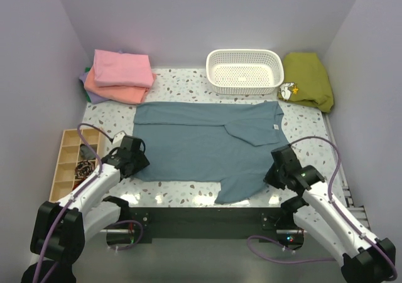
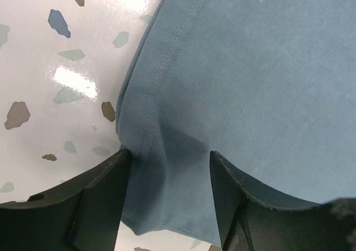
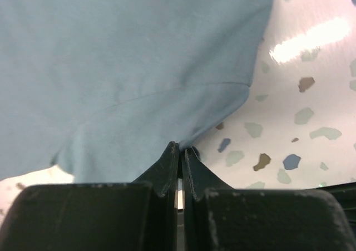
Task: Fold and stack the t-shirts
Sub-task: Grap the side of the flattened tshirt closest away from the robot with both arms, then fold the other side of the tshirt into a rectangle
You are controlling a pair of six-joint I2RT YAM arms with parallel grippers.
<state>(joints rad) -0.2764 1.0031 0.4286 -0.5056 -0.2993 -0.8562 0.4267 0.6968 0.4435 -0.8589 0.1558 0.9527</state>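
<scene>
Right gripper is pinching the blue-grey t-shirt edge tight; left gripper is straddling its corner wide open, likely for folding.

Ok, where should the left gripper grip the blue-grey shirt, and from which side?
The near-left hem corner of the blue-grey t-shirt, coming in from the left side. The shirt lies flat, so only an edge offers a pinch, and that stitched corner sits between the left gripper's open fingers.

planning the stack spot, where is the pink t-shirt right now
Top view: the pink t-shirt tops the folded pile at the far-left corner of the table, left of the white basket, beyond the blue-grey t-shirt.
</scene>
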